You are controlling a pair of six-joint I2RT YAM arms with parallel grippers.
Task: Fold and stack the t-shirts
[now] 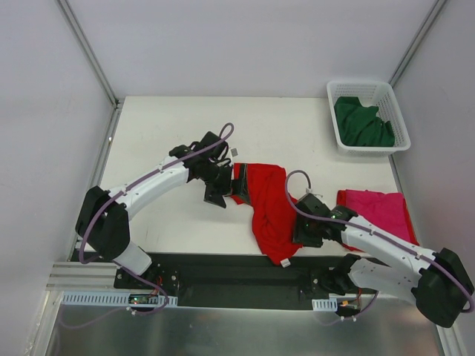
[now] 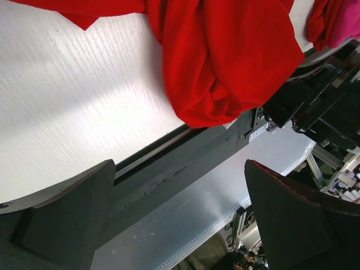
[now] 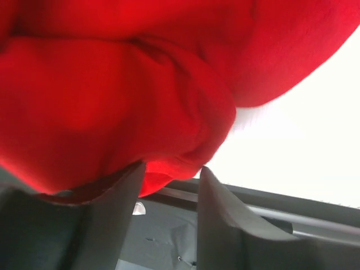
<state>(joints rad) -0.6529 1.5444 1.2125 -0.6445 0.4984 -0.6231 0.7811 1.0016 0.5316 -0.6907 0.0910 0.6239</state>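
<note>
The red t-shirt (image 1: 269, 200) lies crumpled in a long heap at the table's middle, reaching down to the near edge. My right gripper (image 1: 300, 230) is at its lower right edge; in the right wrist view its gripper (image 3: 169, 174) has a fold of the red t-shirt (image 3: 112, 84) filling the gap between the half-closed fingertips. My left gripper (image 1: 217, 194) is at the shirt's upper left edge, and its gripper (image 2: 180, 214) stands wide open with nothing in it, the red t-shirt (image 2: 225, 56) ahead. The magenta-pink t-shirt (image 1: 378, 211) lies at the right. The dark green t-shirt (image 1: 361, 122) sits in the basket.
A white lattice basket (image 1: 369, 150) stands at the back right corner. The table's near edge meets a black rail (image 1: 237, 274) with the arm bases. Side walls close in left and right. The pink t-shirt (image 2: 343, 22) shows in the left wrist view's top right corner.
</note>
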